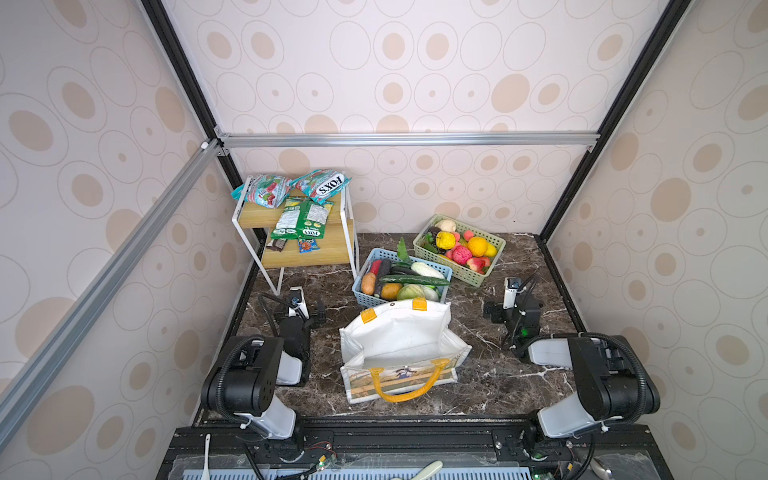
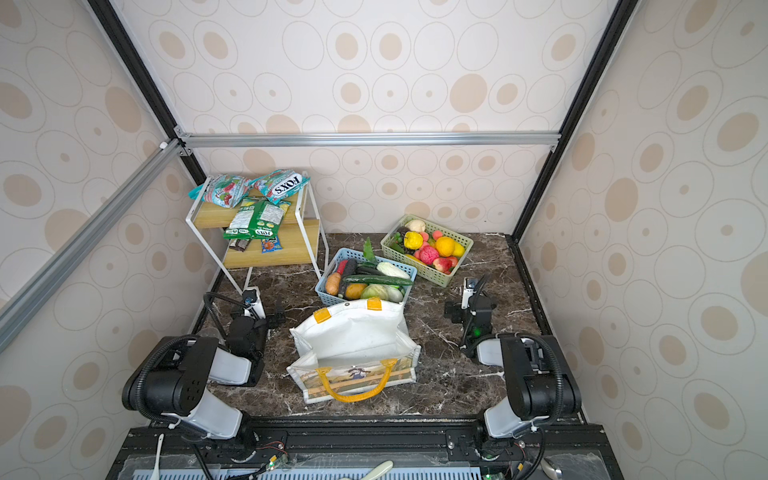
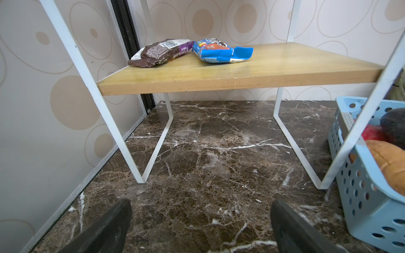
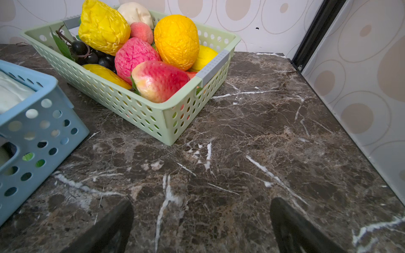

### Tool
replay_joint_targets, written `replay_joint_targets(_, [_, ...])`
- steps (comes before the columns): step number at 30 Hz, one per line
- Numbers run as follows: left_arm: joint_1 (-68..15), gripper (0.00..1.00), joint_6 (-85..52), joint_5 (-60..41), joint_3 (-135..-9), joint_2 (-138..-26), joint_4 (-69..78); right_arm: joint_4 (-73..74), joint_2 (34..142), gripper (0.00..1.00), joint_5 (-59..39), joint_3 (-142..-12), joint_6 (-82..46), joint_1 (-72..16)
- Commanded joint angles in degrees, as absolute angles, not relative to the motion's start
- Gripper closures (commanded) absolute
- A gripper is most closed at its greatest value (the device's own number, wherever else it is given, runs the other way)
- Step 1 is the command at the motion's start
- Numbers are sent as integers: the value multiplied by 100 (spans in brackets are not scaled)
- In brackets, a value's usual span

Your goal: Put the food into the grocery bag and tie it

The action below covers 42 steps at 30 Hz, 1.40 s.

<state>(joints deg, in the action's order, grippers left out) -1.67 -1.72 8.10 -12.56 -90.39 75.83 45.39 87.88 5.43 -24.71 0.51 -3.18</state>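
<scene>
Hanging low over marble counter (image 4: 263, 131), both hands released, fingers (image 3: 114, 219) spread wide, grasping nothing. Left hand (image 3: 200, 210) faces white-framed wooden shelf (image 3: 219, 74) just ahead, two snack packets (image 3: 160, 52) lying on it. Right hand (image 4: 201, 210) faces green basket (image 4: 166, 118) near ahead, heaped with toy fruit (image 4: 176, 41). Blue basket (image 1: 360, 295) of toy vegetables (image 1: 415, 279) sits ahead and inward of both hands, touching neither. White grocery bag (image 1: 399, 332) stands upright between hands, apart from each, mouth open, yellow handle (image 1: 405, 398) drooping down printed front.

White grocery bag (image 1: 395, 336), blue basket (image 4: 32, 135), green basket (image 4: 135, 109), brown white-veined table (image 4: 241, 142)
</scene>
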Motion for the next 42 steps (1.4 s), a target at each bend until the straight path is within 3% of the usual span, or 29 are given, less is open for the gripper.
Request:
replay_joint_targets(1, [-176,1,-167,826,-1296,-9052,7752,4548,8826,0,474,-2435,88,-299])
replay_joint_targets(6, [-158,1,-198,829,-1288,-8983,7720,4639,8791,0,511,-2473,77,-288])
replay_joint_targets(10, [-158,1,-274,1180,-1722,-8339,6391,2346,8083,0,1245,-3397,-207,-286])
replay_joint_targets(13, [-169,1,-228,1193,-2069,-7984,5430,1467,7894,0,1557,-3807,-222,-287])
replay_joint_targets(18, [-206,1,-238,891,-2431,-7483,4377,91,7733,3,1319,-4372,-615,-294])
replay_joint_targets(25, [-523,1,-158,344,-3280,-6461,2169,-693,7364,4,985,-4468,-1127,-329])
replay_joint_targets(33, [-868,4,-272,-1310,-4074,-5646,505,-1360,7271,5,769,-4602,-1315,-378])
replay_joint_targets(42, [-1541,5,-11,-3012,-5236,-6107,-455,-1585,7242,6,637,-4720,-1230,-432])
